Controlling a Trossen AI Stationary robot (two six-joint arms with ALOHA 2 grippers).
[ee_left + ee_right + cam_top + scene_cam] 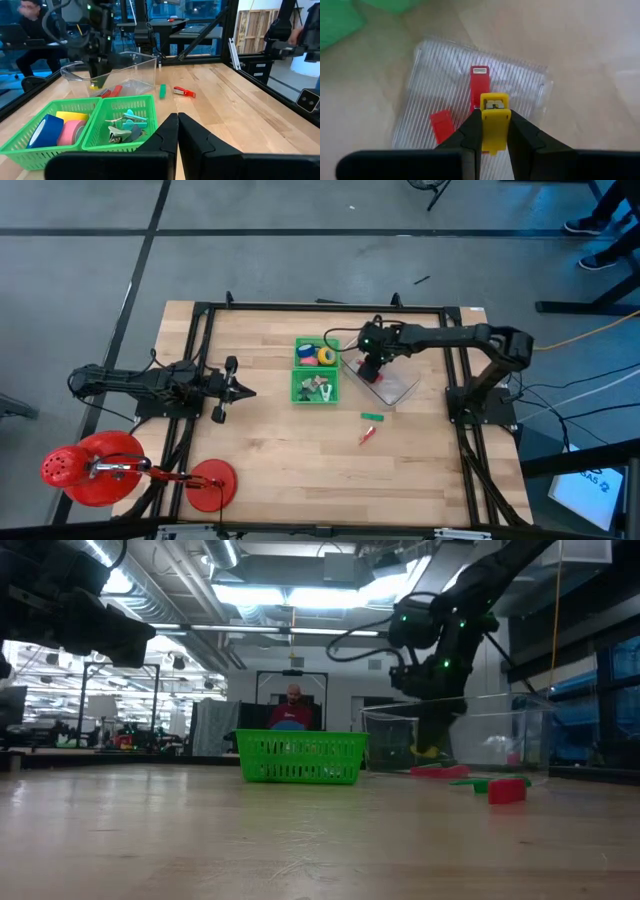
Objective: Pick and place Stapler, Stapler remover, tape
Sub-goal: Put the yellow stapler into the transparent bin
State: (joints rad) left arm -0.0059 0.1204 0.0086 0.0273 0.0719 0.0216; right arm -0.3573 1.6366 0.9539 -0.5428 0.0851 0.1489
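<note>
in the high view the right gripper (371,366) hides part of the clear plastic tray (398,388). its fingers are pinched shut on a yellow stapler (494,120), held above the tray, where two red staplers (479,85) lie. the tape rolls (57,131) sit in the green basket (317,370), at nine o'clock from that gripper. the left gripper (238,390) waits at the table's nine o'clock side, fingers pressed together.

yellow stapler (493,122): lower end hidden between right gripper (495,131) fingers | clear bin (470,85): near edge cut off | person (291,705): lower body hidden behind green basket (300,758)
</note>
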